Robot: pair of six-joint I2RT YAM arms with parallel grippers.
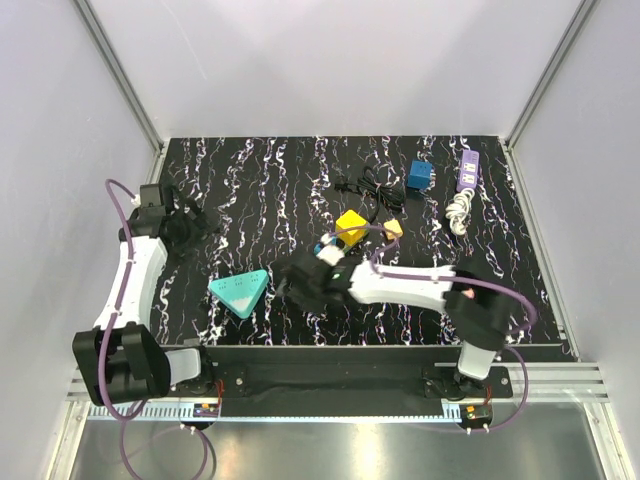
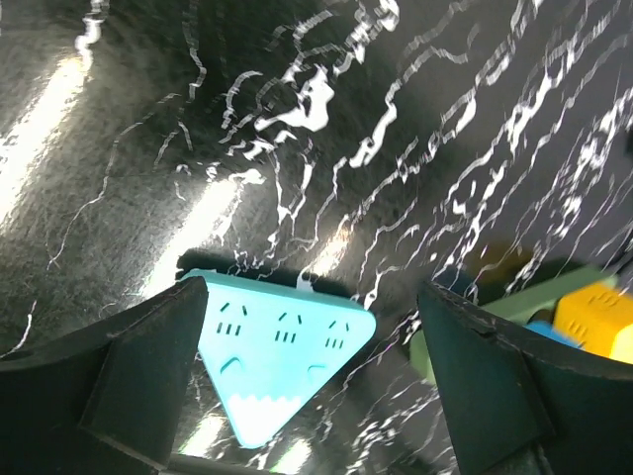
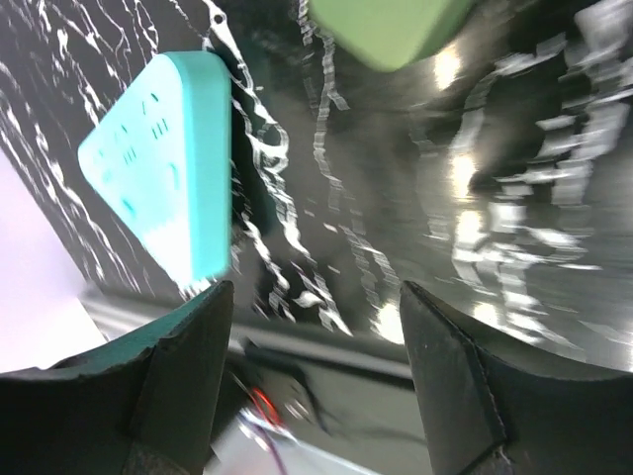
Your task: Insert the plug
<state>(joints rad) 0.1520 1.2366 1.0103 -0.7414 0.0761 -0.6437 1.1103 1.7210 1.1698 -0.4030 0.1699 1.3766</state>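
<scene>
**Plug insertion: items on hand, both end effectors empty**

1. Table: black with white veining. It fills the middle of the top view.
2. Teal socket block: triangular, lying flat at lower left of centre. Its slot face is up and nothing is plugged in.
3. Purple power strip: upper right, also unoccupied.
4. Right end effector: lower centre of the top view, near the teal socket block. The jaws stand apart with nothing between them.
5. Left end effector: middle left of the top view. It is wide and empty, and its camera looks onto the teal block.
6. Black cord and plug: upper centre, loosely bundled and well apart from both end effectors. This is probably the plug meant.

Handling note: no plug is in hand, but gripping the teal block with the right end effector likely comes first. Grip the plug by its body and leave the prongs clear. Free the cord so it cannot drag. Square the prongs to one slot set before pressing. The block looks light, so the spare end effector should brace it against sliding.
</scene>
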